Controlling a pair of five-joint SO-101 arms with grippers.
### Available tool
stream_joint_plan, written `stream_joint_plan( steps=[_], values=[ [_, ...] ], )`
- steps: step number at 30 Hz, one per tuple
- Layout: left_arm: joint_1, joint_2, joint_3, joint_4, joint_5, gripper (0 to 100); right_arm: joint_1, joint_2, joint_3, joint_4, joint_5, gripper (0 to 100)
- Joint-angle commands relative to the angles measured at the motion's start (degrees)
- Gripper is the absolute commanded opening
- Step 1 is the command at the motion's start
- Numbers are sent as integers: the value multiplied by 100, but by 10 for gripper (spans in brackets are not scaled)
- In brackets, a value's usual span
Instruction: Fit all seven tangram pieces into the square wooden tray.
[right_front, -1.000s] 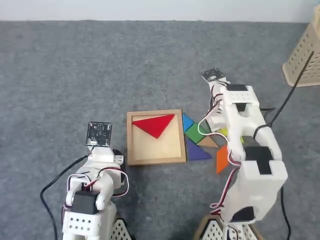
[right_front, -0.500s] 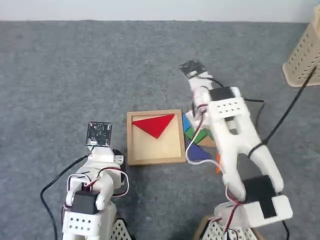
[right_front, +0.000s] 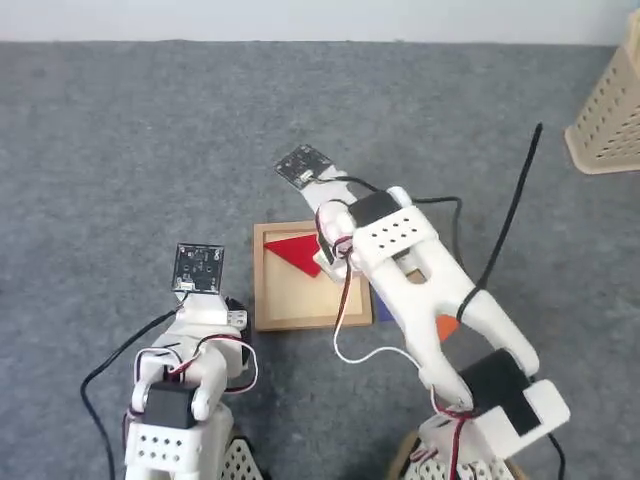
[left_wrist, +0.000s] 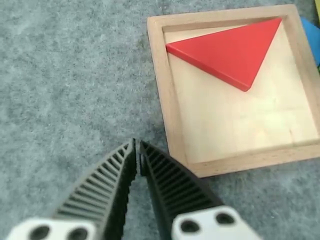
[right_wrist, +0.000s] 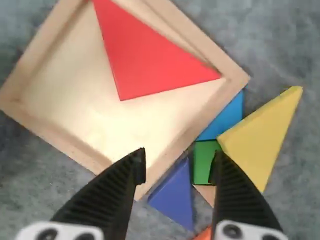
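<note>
**High view.** The square wooden tray (right_front: 262, 290) lies on the grey worktop (right_front: 150, 130). One red triangle (right_front: 298, 250) is seated in it, long edge along the rim farthest from the arms. The right arm (right_front: 400, 240) extends over the tray's right side. The left arm (right_front: 195, 330) sits just beside the tray's near left corner. An orange piece (right_front: 447, 326) shows beside the right arm.

**Left wrist view.** The left fingers (left_wrist: 110, 175) are all but closed, with a thin gap between them, and they hold nothing. They are over bare worktop just outside the tray rim.

**Right wrist view.** The right fingers (right_wrist: 117, 185) are spread wide and empty, above the tray's edge and a purple triangle (right_wrist: 175, 195). A yellow triangle (right_wrist: 260, 135), a blue piece (right_wrist: 225, 117) and a green piece (right_wrist: 202, 167) crowd together outside the tray.

**Assessment.** The pieces look flat, rigid and light, and their smooth painted faces are likely to slip. Each should be pinched across opposite edges. The purple triangle looks easiest to take, since its outer edges stand free.
</note>
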Motion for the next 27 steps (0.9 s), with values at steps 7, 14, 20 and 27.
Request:
stream_joint_plan(
  steps=[7,14,20,27],
  values=[
    [-9,-88,-48,-158,-9,13,1244,215,-334,-629,431,225],
    [-9,-88,-48,-158,-9,13,1077,1007,-976,-567,791,299],
    [-9,-88,-48,-158,-9,13,848,1552,-1143,-611,985,301],
    [-9,-88,-48,-158,-9,13,1174,2053,-1275,-690,985,300]
  ],
)
